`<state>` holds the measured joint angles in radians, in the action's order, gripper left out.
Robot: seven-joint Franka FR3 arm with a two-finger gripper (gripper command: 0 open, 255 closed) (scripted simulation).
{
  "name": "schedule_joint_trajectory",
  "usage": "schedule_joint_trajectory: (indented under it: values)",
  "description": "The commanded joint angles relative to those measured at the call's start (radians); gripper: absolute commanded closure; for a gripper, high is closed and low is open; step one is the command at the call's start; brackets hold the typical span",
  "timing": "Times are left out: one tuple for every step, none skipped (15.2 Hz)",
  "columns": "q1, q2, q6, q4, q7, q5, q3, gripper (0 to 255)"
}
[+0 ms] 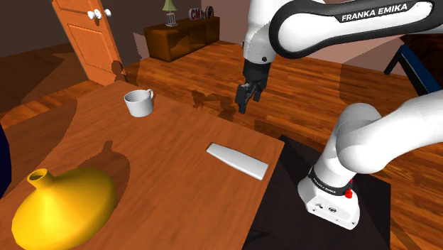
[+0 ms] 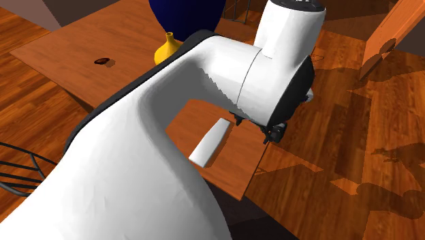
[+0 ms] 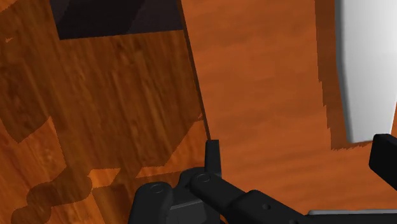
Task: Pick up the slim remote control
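Hovering open-fingered at the shoulder view's upper middle, our gripper [image 1: 243, 103] holds nothing; the remote [image 1: 238, 160] lies flat lower centre, near the table [image 1: 177, 138] edge. Probably light, stiff, slick: we pinch across its width.

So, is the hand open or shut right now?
Open. The hand has its fingers wide apart in the wrist view, clasping nothing.

You've got warm, fairly bright light: dark, hard-edged shadows lie across the table [image 1: 177, 142] and the floor [image 2: 354, 157] (in the wrist view the floor sits mostly shaded).
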<state>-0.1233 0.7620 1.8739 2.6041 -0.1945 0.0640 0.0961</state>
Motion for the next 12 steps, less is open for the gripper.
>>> schedule_joint_trajectory:
  values:
    - [-0.028,-0.010,0.039,0.034,-0.019,0.024,0.034,0]
    - [-0.043,-0.019,0.059,0.047,-0.028,0.035,0.052,0]
    - [-0.057,-0.030,0.079,0.059,-0.038,0.047,0.069,0]
    - [-0.071,-0.042,0.099,0.070,-0.047,0.059,0.087,0]
    - [-0.085,-0.055,0.120,0.080,-0.056,0.070,0.105,0]
    - [-0.100,-0.069,0.141,0.089,-0.066,0.082,0.123,0]
    - [-0.114,-0.085,0.163,0.098,-0.076,0.093,0.141,0]
    - [-0.128,-0.103,0.185,0.105,-0.085,0.105,0.159,0]
    - [-0.142,-0.121,0.208,0.111,-0.095,0.116,0.178,0]
    - [-0.155,-0.141,0.230,0.116,-0.105,0.126,0.196,0]
    - [-0.167,-0.161,0.252,0.120,-0.114,0.136,0.214,0]
    - [-0.168,-0.169,0.269,0.129,-0.114,0.137,0.217,0]
